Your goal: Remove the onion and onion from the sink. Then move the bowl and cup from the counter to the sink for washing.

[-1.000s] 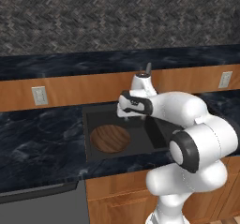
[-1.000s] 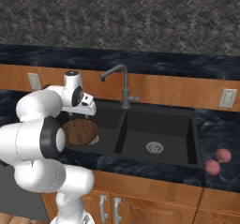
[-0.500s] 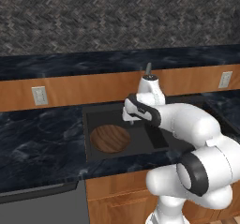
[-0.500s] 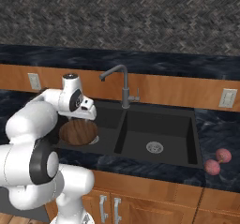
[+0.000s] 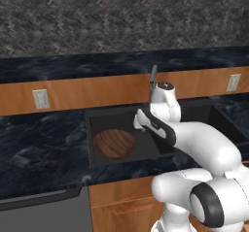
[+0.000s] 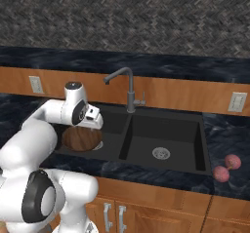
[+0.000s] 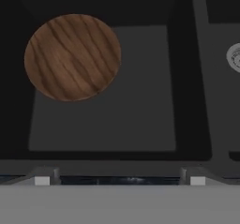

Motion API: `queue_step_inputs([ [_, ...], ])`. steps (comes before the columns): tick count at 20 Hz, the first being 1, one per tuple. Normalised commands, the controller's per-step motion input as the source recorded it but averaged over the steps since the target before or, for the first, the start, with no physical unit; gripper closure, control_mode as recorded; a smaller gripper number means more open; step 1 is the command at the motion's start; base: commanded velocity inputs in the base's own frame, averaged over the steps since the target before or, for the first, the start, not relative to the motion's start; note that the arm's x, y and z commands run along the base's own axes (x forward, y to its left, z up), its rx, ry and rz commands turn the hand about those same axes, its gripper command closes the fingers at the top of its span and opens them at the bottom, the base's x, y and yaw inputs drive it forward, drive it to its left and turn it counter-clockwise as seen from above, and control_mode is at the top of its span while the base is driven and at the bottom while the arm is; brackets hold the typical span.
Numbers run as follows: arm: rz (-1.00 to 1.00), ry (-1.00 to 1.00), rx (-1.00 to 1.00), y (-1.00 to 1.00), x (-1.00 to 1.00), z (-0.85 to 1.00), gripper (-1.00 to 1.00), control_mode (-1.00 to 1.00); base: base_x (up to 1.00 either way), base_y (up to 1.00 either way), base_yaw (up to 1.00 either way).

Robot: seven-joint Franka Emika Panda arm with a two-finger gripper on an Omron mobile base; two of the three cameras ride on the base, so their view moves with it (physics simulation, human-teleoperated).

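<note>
Two onions: we see the pair of small pinkish-red round onions (image 6: 227, 167) out of the basins, lying on the dark marbled table (image 6: 229, 144) to the right of the black double-basin sink (image 6: 166, 129), close together.
Bowl: the wide, shallow brown wood-grain bowl (image 5: 114, 143) lies flat on the floor of the sink's left basin.
Cup: we cannot find the cup in any view.
Hand: our hand (image 6: 93, 118) hangs above the left basin, fingers spread wide, grasping nothing.
Key relation: from the hand view the bowl (image 7: 72, 56) lies below and off to one side of the hand, apart from it; the round metal drain (image 7: 236, 57) of the right basin sits at the opposite edge. We judge the coming move stays over the sink, towards the faucet.
Change from earlier: the bowl rests where it lay a second ago, while the arm has folded more and its elbow has dropped lower, and the hand stays spread as before.
</note>
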Motion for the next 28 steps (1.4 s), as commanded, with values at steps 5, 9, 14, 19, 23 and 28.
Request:
queue_step_inputs([
  [5,0.0,0.0,0.0,-0.14,-0.18,0.03,-1.0,-1.0,0.0,0.0,0.0],
  [9,0.0,0.02,-0.02,-0.13,-0.11,0.08,-1.0,-1.0,0.0,0.0,0.0],
  [14,0.0,0.03,-0.01,-0.18,-0.13,0.16,-1.0,-1.0,0.0,0.0,0.0],
  [19,0.0,0.03,-0.01,-0.17,-0.19,0.14,-1.0,-1.0,0.0,0.0,0.0],
  [23,0.0,0.0,-0.01,-0.17,-0.24,0.05,-1.0,-1.0,0.0,0.0,0.0],
  [28,0.0,0.0,-0.03,-0.09,-0.24,0.0,-1.0,-1.0,0.0,0.0,0.0],
])
